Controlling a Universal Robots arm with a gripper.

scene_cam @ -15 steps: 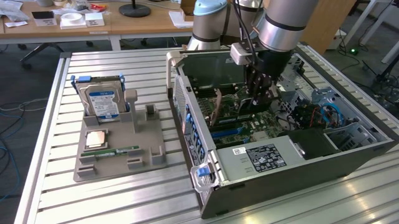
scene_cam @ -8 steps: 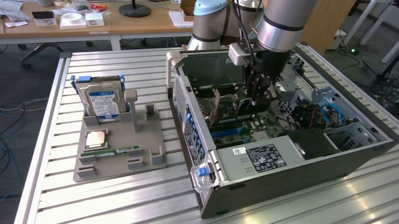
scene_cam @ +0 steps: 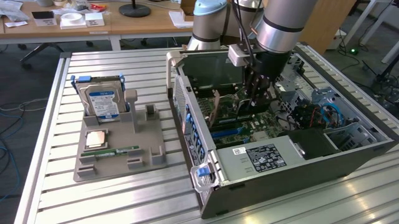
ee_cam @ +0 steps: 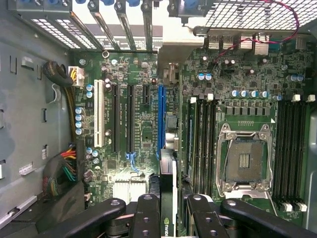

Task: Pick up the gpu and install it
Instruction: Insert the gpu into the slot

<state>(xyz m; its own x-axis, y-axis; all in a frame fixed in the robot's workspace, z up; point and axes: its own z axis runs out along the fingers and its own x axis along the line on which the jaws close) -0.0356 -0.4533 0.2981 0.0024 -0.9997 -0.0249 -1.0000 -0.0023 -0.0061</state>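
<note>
The picking up is looking done: the jaws are clamping the gpu (ee_cam: 168, 171) from both sides, with the card standing edge-on between them. The arm (scene_cam: 274, 28) is reaching down into the open computer case (scene_cam: 299, 182), which is lying on its side toward the table's (scene_cam: 124, 200) edge at the exterior view's right. In the wrist view the card is hanging over the motherboard (ee_cam: 138, 124), roughly in line with the long blue slot (ee_cam: 161, 116). It is seemingly not yet seated there, so the installing is looking unfinished. The grey holder (scene_cam: 115, 165), nearer the table's opposite edge, is carrying the hard drive (scene_cam: 103, 102) and the memory stick (scene_cam: 109, 151), both well apart from the work in hand.
</note>
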